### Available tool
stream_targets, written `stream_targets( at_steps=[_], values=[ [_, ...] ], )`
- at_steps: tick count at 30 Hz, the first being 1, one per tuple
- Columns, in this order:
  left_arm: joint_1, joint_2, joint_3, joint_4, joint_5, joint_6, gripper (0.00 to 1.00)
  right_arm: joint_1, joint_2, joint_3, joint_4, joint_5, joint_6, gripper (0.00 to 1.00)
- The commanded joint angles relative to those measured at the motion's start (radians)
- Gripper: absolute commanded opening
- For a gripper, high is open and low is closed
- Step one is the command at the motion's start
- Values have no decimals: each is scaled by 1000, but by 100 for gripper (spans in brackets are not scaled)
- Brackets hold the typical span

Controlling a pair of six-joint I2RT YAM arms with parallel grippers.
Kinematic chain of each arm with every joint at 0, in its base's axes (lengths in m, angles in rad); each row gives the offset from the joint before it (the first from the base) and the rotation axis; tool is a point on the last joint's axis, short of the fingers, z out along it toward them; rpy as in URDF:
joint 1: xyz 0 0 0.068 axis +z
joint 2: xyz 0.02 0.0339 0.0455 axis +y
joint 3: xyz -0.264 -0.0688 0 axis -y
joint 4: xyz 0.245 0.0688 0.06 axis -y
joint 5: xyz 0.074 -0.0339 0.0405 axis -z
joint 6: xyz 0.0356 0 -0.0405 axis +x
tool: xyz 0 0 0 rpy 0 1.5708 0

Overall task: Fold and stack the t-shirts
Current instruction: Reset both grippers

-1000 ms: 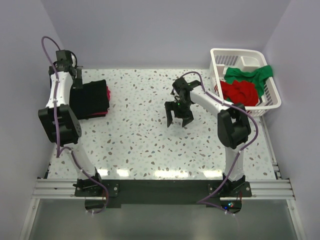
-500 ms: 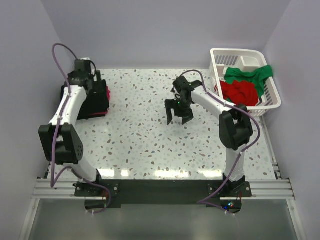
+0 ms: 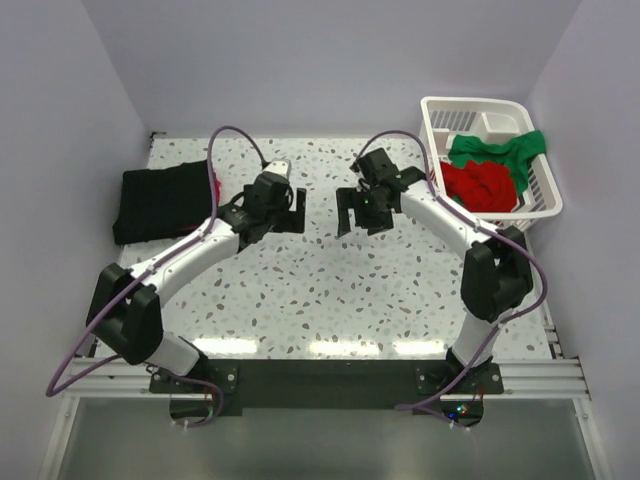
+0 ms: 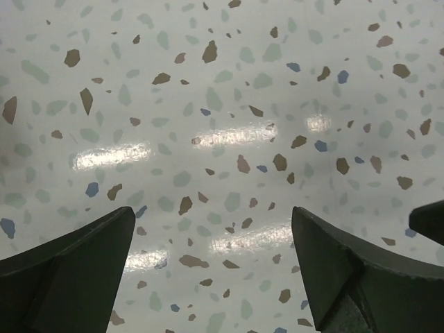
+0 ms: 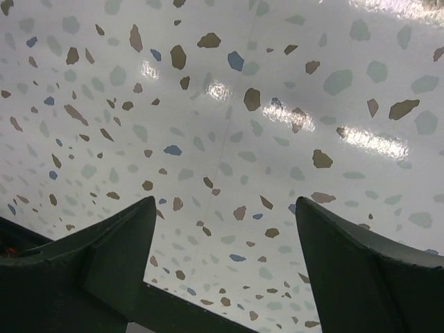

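Both tools are found released and empty. The left gripper (image 3: 288,210) is held over the bare speckled table (image 3: 320,290) near its middle, and in the left wrist view only tabletop is seen between its spread jaws. The right gripper (image 3: 360,213) is held just beside it, likewise spread, with nothing but terrazzo shown between its fingers in the right wrist view.

A folded black stack (image 3: 160,200) is laid at the far left of the table, with a magenta-pink edge (image 3: 214,186) showing along its right side. A red t-shirt (image 3: 478,185) and a green t-shirt (image 3: 500,150) are left crumpled in the white basket (image 3: 432,110) at the far right, the green draped partly over the red and out over the right rim.

By this layout, 2 shirts are judged still to be folded, and a reach into the basket by the right arm is expected next. Several things could go wrong:

- The 2 garments lie tangled, so both could be lifted in 1 grasp.
- A finger could be caught in the basket's slats, and the light basket dragged or tipped.
- The green cloth hanging over the rim could snag as it is pulled out.
- The 2 grippers are close enough that a careless swing could knock them together.
- The folded stack could be ruffled by the left forearm, which passes near its corner
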Motion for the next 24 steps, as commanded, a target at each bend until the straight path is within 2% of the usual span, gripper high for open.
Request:
stream_targets(
  at_steps=[1,7,24],
  values=[
    [-53,-78,-16,90,-77,-44,100,-3,-82,-45,102,42,-11,85],
    [-104,-120,-60,128,-87,-29,100,-3,-141,-111,157,76,-14,85],
    [-110,-191,-120,205,-122,-15,100,-3,-357,-266,283,141,-11,85]
  ],
)
